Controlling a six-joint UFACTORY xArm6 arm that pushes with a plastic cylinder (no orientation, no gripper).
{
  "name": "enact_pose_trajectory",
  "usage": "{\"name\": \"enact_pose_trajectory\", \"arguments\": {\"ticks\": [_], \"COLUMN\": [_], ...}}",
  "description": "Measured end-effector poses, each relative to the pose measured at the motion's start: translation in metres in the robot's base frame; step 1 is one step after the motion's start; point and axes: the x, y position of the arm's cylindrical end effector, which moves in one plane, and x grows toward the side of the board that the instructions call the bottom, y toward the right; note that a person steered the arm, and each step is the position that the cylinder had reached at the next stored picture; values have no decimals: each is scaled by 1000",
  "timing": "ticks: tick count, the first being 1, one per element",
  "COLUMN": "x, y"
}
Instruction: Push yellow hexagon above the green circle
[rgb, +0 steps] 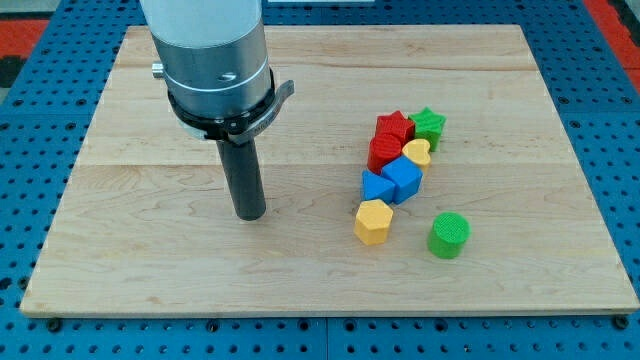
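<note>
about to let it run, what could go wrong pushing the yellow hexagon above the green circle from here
1. The yellow hexagon block touches the blue blocks above it, so an upward push would likely drag that cluster along.
2. My tip sits well to the view's left; pushing straight right may drive the hexagon into the green cylinder block and displace the target.

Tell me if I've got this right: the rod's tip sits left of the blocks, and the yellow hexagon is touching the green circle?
Not quite. The camera view shows the yellow hexagon apart from the green circle, bare board between them. My tip is indeed left of the blocks.
</note>
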Motion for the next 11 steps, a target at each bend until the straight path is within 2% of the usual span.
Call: {"name": "enact_pose_trajectory", "arguments": {"ticks": [1, 2, 3, 5, 6, 7, 10, 11], "x": [-8, -7, 35, 15, 20, 31, -24, -66], "y": [0, 24, 29, 116, 98, 132, 182, 153]}}
